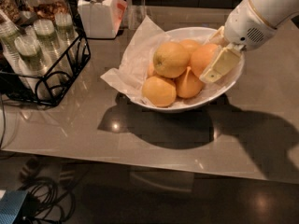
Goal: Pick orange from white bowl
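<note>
One camera view, looking down at a glossy grey-brown bench (pixel 140 139).

A wide, shallow white bowl (pixel 183 108) sits toward the far edge of the bench, right of the middle. Crinkled white paper (pixel 135 55) lines it and spills over its left rim toward the bench's left edge. Six fruits are piled inside.

The orange (pixel 202 57), round and the deepest in colour, rests in the right part of the bowl, high in the pile. To its left, on top, is a paler yellowish fruit (pixel 170 59) with a stem dimple. Below the orange is a pointed-topped orange fruit (pixel 188 83). Another round fruit (pixel 159 91) lies at the bowl's near left, one more (pixel 189 44) peeks out at the back, and another at the left under the yellowish one.

A white robot arm (pixel 261 10) reaches in from the far right corner. Its gripper (pixel 217 65), cream-coloured at the end, is inside the bowl's right rim, close against the right side of the orange and seeming to touch it. The gripper is closed, but whether it has hold of the orange cannot be told.

Near the far left corner stands a black wire rack (pixel 70 66) holding lidded glass cups (pixel 30 48). Behind it is a glass jar (pixel 42 3) with brownish contents. A white lidded jar (pixel 97 13) stands at the far edge, left of the bowl.

Below the near left corner lie dark cables (pixel 42 190).
</note>
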`<state>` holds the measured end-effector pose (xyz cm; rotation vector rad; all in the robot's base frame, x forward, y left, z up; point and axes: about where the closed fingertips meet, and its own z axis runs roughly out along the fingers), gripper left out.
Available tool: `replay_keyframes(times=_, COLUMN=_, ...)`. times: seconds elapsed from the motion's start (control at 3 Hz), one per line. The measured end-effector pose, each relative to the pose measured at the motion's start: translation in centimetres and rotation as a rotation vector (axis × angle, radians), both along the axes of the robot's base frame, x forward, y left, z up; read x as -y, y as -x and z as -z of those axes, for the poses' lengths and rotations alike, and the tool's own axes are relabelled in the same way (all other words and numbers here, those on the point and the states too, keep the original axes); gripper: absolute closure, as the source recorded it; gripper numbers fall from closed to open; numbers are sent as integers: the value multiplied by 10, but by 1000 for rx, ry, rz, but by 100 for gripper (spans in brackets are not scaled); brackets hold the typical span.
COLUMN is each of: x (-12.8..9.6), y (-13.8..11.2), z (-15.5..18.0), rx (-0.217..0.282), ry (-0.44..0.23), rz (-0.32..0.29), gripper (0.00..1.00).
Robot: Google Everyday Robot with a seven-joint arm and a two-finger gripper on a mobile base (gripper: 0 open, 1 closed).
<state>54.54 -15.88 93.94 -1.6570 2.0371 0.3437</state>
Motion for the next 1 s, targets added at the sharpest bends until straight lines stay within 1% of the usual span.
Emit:
replay_keyframes(times=0.33, x=-12, y=38, z=-35, rx=96, ry=-44, rz=-33, gripper=100)
replay_keyframes(times=0.67, x=-16, y=89, z=-66, rx=197, ry=-101, rz=-29, gripper=100)
replay_keyframes(times=1.0, x=-11, y=136, z=-78, rx=274, ry=-157, rz=-4, gripper=100)
